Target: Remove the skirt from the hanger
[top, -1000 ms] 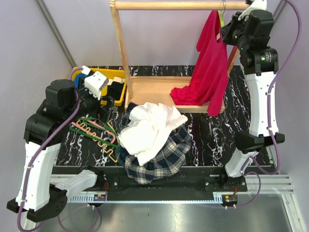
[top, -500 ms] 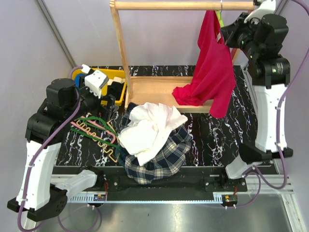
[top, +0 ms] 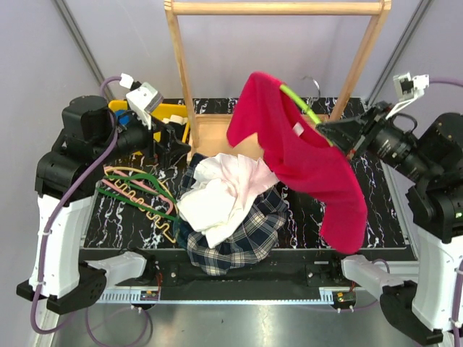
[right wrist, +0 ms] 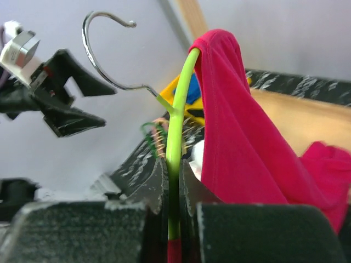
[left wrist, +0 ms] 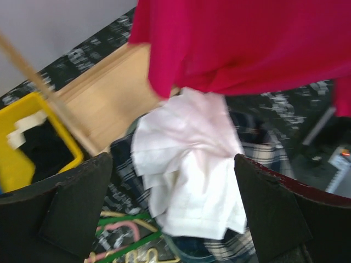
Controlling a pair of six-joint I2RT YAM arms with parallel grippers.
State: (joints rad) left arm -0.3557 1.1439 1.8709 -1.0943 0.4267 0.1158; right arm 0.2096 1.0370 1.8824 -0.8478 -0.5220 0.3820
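Right wrist cam: right gripper [right wrist: 174, 181] clamped on the hanger [right wrist: 175, 126], skirt [right wrist: 236, 142] draped just past its fingers. Looks soft, light, floppy; I'd have the wide-open left gripper [top: 173, 141] pinch a loose edge.

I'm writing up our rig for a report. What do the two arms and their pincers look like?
Both the left arm and right arm have white link shells between bulky black joint housings, with a purple cable looped alongside each. Each wrist carries a small white camera block. The left pincer and right pincer have black, wedge-shaped fingers.
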